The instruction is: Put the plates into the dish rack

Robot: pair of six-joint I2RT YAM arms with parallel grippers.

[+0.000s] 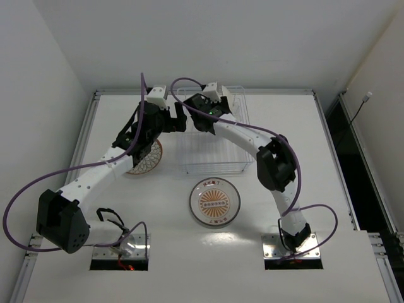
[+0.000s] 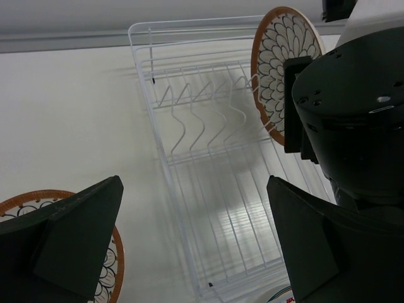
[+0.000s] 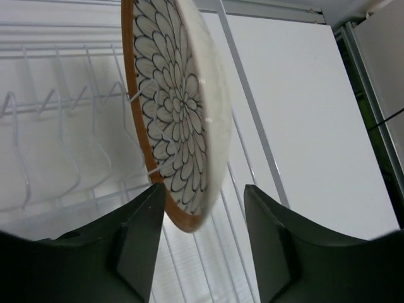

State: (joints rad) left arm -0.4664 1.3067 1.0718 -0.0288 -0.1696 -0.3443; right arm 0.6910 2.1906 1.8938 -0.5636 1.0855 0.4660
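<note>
The clear wire dish rack [image 1: 214, 156] sits at the back middle of the table. One petal plate [image 3: 180, 107] stands on edge in the rack's right-end slots, also in the left wrist view [image 2: 278, 63]. My right gripper [image 3: 203, 196] is open, its fingers on either side of that plate's lower rim, with a gap to the right finger. My left gripper [image 2: 192, 189] is open and empty above the rack's [image 2: 208, 189] left side. A second petal plate [image 1: 146, 161] lies flat left of the rack, partly under my left arm. The sunburst plate [image 1: 214, 202] lies flat in front of the rack.
The rack's other divider slots [image 2: 196, 126] hold nothing. Both arms arch over the rack from the near edge, their grippers [image 1: 175, 120] [image 1: 203, 118] close together. Purple cables loop beside each arm. The table's back rail [image 1: 271, 92] runs just behind the rack.
</note>
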